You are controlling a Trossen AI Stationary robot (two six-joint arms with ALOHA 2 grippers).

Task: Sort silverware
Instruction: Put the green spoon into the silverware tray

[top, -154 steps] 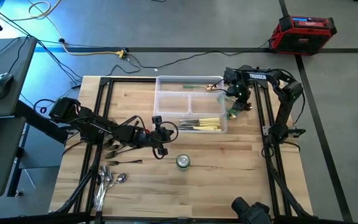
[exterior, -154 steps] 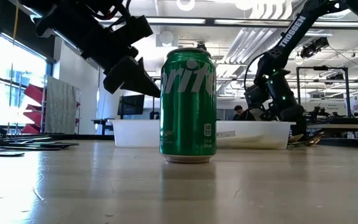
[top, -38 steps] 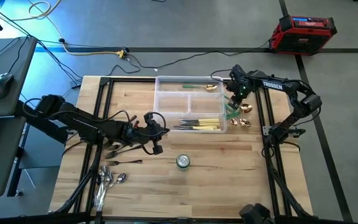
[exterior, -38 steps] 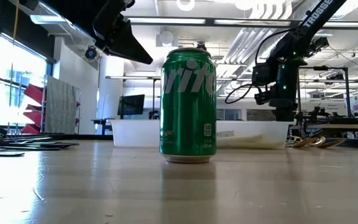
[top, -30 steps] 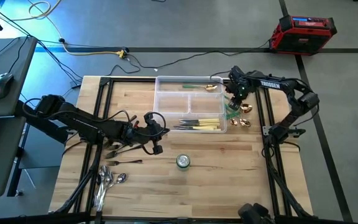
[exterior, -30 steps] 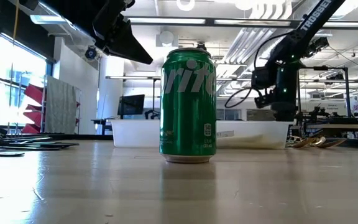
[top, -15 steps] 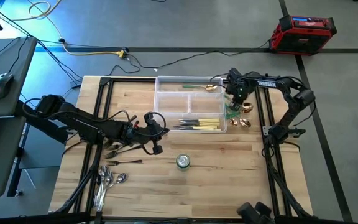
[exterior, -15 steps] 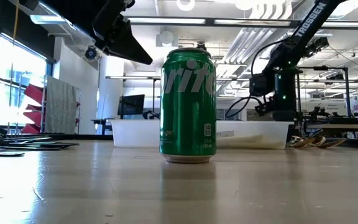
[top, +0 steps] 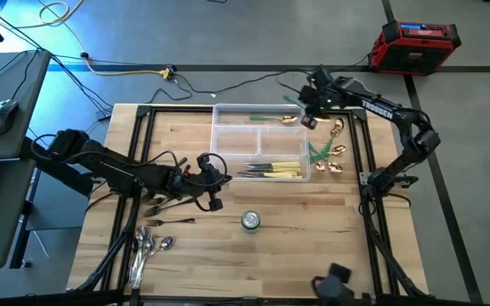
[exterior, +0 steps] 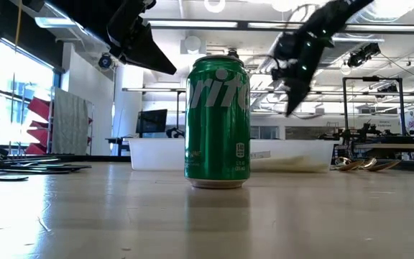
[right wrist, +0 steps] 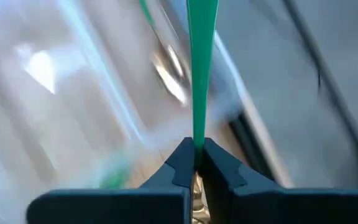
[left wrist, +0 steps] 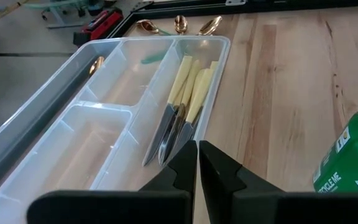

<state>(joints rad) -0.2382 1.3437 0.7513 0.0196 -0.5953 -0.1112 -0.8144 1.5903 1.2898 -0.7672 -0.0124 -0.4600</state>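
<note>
Tray first: the clear plastic divided tray [top: 260,151] sits at twelve o'clock on the wooden table, cream-handled knives [left wrist: 180,109] in one compartment. Green soda can [top: 251,221] stands at six. Right gripper [right wrist: 196,163], over the tray's one o'clock corner, is clenched on a slim green-handled utensil [right wrist: 201,74]. It looks light, stiff and smooth, so likely slippery; a pinch low on the handle suits it. Left gripper [left wrist: 198,167], fingers pressed together and empty, waits at nine.

Green can [top: 251,221] near clear tray [top: 228,127]
</note>
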